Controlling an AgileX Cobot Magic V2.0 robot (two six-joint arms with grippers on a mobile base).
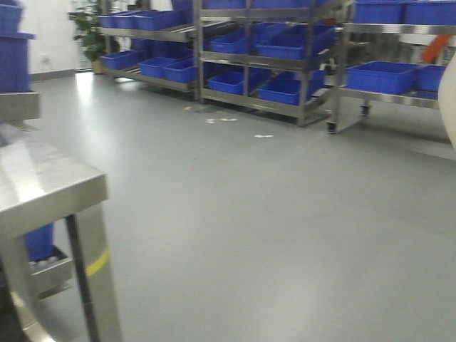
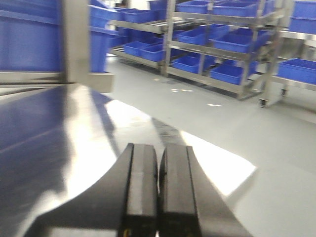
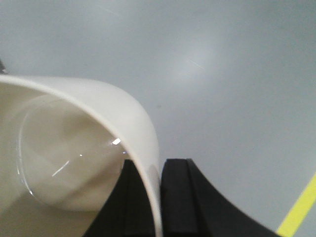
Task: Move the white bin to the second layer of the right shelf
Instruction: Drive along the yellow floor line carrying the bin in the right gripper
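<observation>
Right gripper (image 3: 160,197) pinches the white bin (image 3: 74,148) wall, bin toward nine o'clock (grey floor (image 3: 222,74) behind). Left gripper (image 2: 159,187) fingers pressed together, apparently empty, over the blurred steel tabletop (image 2: 59,128).

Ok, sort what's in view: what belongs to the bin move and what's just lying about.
For the job: white bin, clamped by the right pincer; rack on the right.

Just around: blue crates, steel table, left pincer shut and empty, plant, pale scraps on the floor, yellow floor line.

steel table (image 1: 44,187), racks (image 1: 244,99) holding blue crates (image 1: 381,75)
</observation>
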